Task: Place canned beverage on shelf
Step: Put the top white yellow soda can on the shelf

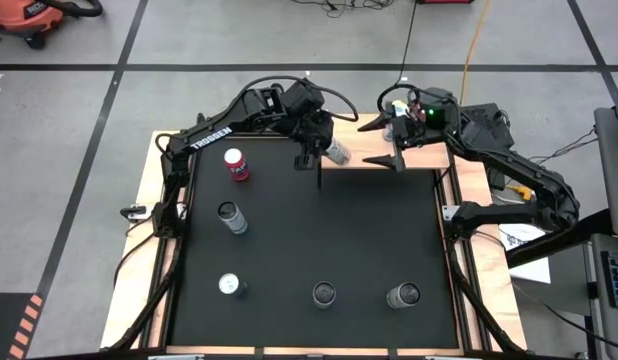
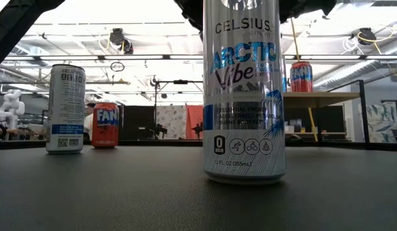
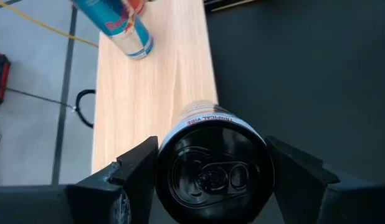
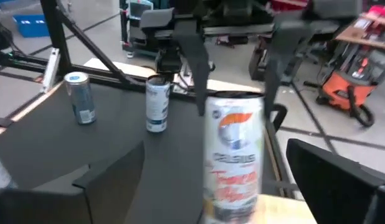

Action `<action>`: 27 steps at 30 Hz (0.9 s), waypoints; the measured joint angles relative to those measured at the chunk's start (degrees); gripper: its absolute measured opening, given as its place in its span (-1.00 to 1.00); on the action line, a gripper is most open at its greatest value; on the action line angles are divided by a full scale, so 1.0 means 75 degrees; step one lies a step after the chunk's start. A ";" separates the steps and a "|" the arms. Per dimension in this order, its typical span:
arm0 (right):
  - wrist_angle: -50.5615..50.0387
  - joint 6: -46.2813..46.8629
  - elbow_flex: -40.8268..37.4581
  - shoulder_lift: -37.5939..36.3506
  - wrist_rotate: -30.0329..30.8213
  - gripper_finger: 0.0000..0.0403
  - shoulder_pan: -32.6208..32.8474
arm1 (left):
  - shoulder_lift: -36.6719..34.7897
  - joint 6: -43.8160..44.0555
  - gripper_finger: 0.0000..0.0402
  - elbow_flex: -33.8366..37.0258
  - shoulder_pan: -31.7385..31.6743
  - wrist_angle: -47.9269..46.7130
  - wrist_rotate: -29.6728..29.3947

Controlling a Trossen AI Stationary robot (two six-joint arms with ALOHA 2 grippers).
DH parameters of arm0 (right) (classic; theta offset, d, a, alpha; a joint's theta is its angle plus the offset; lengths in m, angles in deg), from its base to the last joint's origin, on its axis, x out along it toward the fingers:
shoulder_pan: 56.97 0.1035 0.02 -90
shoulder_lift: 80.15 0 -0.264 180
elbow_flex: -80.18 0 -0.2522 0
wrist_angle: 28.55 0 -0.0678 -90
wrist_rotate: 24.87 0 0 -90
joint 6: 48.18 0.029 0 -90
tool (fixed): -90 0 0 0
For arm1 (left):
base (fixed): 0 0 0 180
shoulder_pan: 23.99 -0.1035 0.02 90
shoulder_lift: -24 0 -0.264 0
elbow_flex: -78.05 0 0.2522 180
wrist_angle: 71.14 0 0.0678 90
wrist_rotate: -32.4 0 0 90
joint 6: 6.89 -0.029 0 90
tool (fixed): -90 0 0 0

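Black matting covers the large tabletop (image 1: 319,250), framed in pale plywood, on a grey floor crossed by dark tape lines; an orange shop vacuum (image 1: 34,18) stands at the room's far corner, and the low view shows a bright workshop ceiling behind the cans. Light natural wood forms the shelf (image 1: 429,157), a small flat platform at the table's far edge, directly beneath both grippers. Both dark arms reach in over it from either side. The left gripper (image 1: 324,152) clamps a white Celsius can with a black lid (image 3: 211,168) between its fingers (image 3: 133,171), the can held tilted above the shelf's left end. The right gripper (image 1: 381,142) hangs just beyond it with fingers spread wide, holding nothing, while a blue Red Bull can (image 3: 121,28) stands on the shelf beside it. Away from the grippers, a red Fanta can (image 1: 236,165) and four silver cans, one of them (image 1: 231,217), stand apart on the mat.
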 joint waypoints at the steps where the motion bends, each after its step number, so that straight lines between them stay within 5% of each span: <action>1: 0.0082 -0.0081 0.0000 0.0042 0.0043 0.86 0.0002 | 0.0000 -0.0003 0.24 0.0000 -0.0006 0.0001 0.0097; 5: 0.0305 0.0001 0.0000 0.0372 0.0593 0.86 0.0059 | 0.0000 -0.0003 0.24 0.0000 0.0006 0.0085 0.0142; 27: 0.1521 0.0522 0.0000 0.1679 0.0343 0.86 0.0379 | -0.0009 -0.0204 0.24 0.0000 0.0002 0.0411 0.0162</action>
